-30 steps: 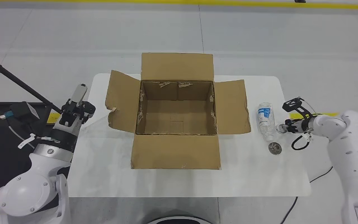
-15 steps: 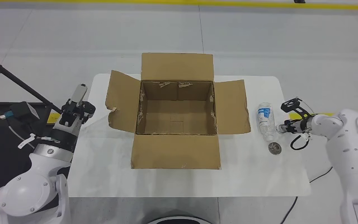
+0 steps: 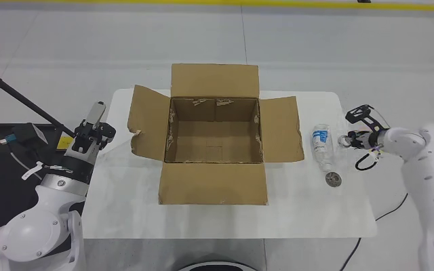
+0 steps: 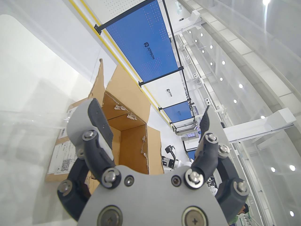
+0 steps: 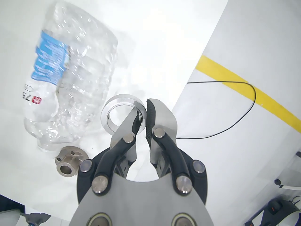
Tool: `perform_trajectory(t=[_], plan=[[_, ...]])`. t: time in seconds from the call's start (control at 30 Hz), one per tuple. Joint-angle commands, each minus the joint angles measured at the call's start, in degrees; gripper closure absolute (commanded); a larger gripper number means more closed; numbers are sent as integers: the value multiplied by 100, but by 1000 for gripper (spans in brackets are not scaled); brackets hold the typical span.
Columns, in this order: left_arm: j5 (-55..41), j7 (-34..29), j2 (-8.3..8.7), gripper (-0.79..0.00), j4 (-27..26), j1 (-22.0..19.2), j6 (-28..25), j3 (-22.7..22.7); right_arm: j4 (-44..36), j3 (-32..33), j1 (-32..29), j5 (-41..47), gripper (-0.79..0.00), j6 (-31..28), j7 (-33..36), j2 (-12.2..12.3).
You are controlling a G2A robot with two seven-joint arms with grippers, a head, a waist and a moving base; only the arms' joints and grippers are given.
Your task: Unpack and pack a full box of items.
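While pinching the metal ring (image 5: 122, 111) by its wall, one pad inside the bore and one outside, hold the right gripper (image 5: 142, 118) firm and level; thin, smooth metal, probably prone to swivel or slip out of so narrow a bite. Cannot tell whether resting on the table or raised just off it. Judging by the bare inside of the cardboard box (image 3: 213, 139), take this for either the last set-down of unpacking or the first pick-up of packing.

If packing: lift straight up, clear the clear plastic bottle (image 5: 70, 71) lying on its side just beside the ring, travel toward 9 o'clock over the flap (image 3: 279, 129), and lower well inside the box walls before letting go. If setting down: release low, apart from the bottle and from the flanged metal hub (image 5: 69, 162) by the bottle's neck, to avoid starting a roll.

Seen from above: box at the middle of the white table (image 3: 298, 210); bottle at 3 o'clock of the box, hub at 5 o'clock of the bottle, right gripper at 3 o'clock of the bottle, near the table's edge. Left gripper (image 4: 150, 110) at 9 o'clock of the box, just off the table's edge, fingers spread wide, holding nothing.

Beyond the table: pale floor with a yellow line (image 5: 258, 95) and a thin black cable (image 5: 235, 123); blue and white wall panels (image 4: 145, 48) and ceiling lights (image 4: 266, 0) in a large hall.
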Motion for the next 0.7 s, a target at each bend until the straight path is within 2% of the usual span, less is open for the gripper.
perform_trajectory(t=[0.0, 0.27, 0.43, 0.57, 0.67], plan=[[0, 0, 0, -785, 0, 0, 0, 0, -482, 136, -99, 26, 0, 149, -86, 50], [0, 0, 0, -785, 0, 0, 0, 0, -2925, 580, -891, 359, 0, 580, -33, 200], [0, 0, 0, -785, 0, 0, 0, 0, -4309, 645, -1341, 626, 0, 802, -92, 222], [0, 0, 0, -785, 0, 0, 0, 0, -5107, 547, -1494, 708, 0, 1025, -205, 201], [0, 0, 0, -785, 0, 0, 0, 0, -5399, 557, -1569, 611, 0, 1266, -328, 195]])
